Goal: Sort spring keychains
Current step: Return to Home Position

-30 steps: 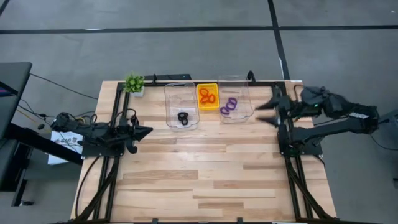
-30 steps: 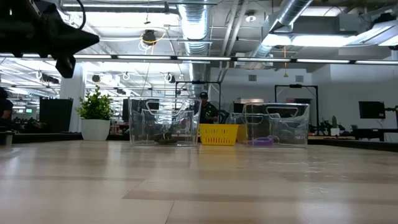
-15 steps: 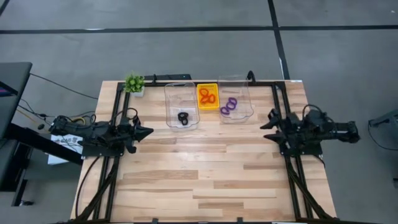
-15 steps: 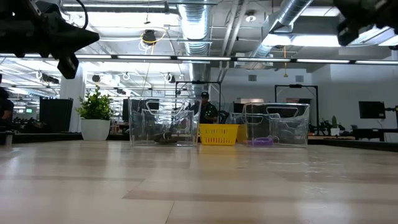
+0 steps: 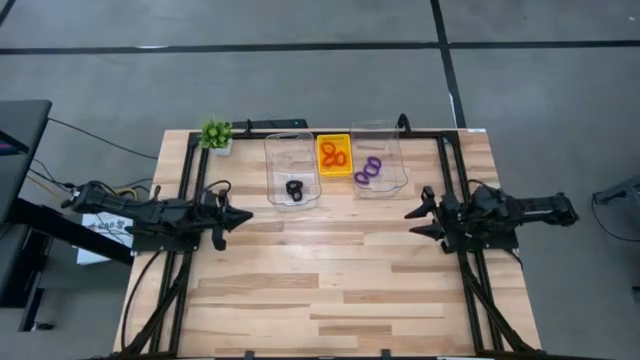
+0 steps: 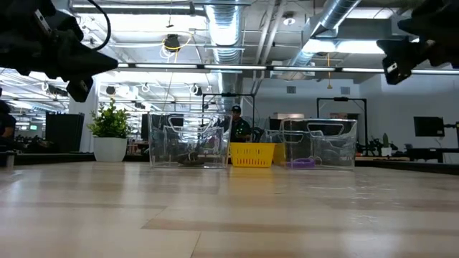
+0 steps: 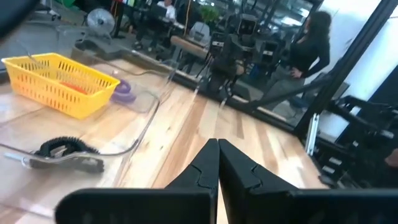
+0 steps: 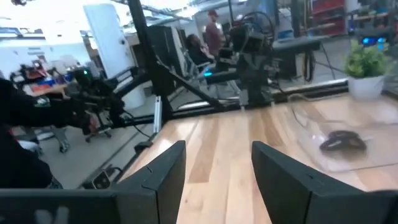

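The spring keychains lie sorted by colour at the far side of the table. A black one (image 5: pixel 294 189) rests on the floor of the left clear container (image 5: pixel 290 150). Red-orange ones (image 5: pixel 333 156) lie in the yellow tray (image 5: pixel 334 138). Purple ones (image 5: pixel 368 170) are in the right clear container (image 5: pixel 377 135). My left gripper (image 5: pixel 247 213) is shut and hovers above the table left of the containers. My right gripper (image 5: pixel 409 222) is open and hovers right of them, nearer the near edge. The left wrist view shows the black keychain (image 7: pixel 62 146) and the tray (image 7: pixel 59 84).
A small green plant (image 5: pixel 216 133) stands at the far left corner of the table. Black frame rails (image 5: pixel 190 200) run along both sides. The wooden table top (image 5: pixel 320 280) stretches bare between the arms and the near edge. People show in the room beyond.
My right gripper has swung from beside the right container toward the near edge and a little toward the table's left, coming lower into the low view. My left gripper has edged slightly toward the table's right. The keychains and containers have stayed where they were.
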### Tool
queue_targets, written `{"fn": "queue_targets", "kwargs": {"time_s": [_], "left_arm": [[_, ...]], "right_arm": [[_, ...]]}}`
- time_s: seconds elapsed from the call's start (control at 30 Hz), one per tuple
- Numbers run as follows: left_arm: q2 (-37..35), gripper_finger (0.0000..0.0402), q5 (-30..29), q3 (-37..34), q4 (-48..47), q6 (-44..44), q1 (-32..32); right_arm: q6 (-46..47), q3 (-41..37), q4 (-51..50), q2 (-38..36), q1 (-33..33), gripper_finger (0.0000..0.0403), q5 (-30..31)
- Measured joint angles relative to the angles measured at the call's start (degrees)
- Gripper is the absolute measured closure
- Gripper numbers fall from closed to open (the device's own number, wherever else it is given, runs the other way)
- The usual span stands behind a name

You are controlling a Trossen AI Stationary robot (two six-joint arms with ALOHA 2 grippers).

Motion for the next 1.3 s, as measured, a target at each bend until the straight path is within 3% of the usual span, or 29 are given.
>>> {"fn": "queue_targets", "kwargs": {"time_s": [0.33, 0.63, 1.3], "left_arm": [[6.09, 0.0398, 0.0, 0.0, 0.33, -0.15, 0.0], [8.59, 0.0398, 0.0, 0.0, 0.68, -0.17, 0.0], [7.16, 0.0398, 0.01, 0.0, 1.14, -0.15, -0.02]], "right_arm": [[6.34, -4.16, 3.56, 0.94, 0.0, 0.0222, 10.02], [6.36, -4.16, 3.58, 0.94, 0.0, 0.0227, 10.12], [6.42, -4.16, 3.56, 0.94, 0.0, 0.0225, 10.1]]}}
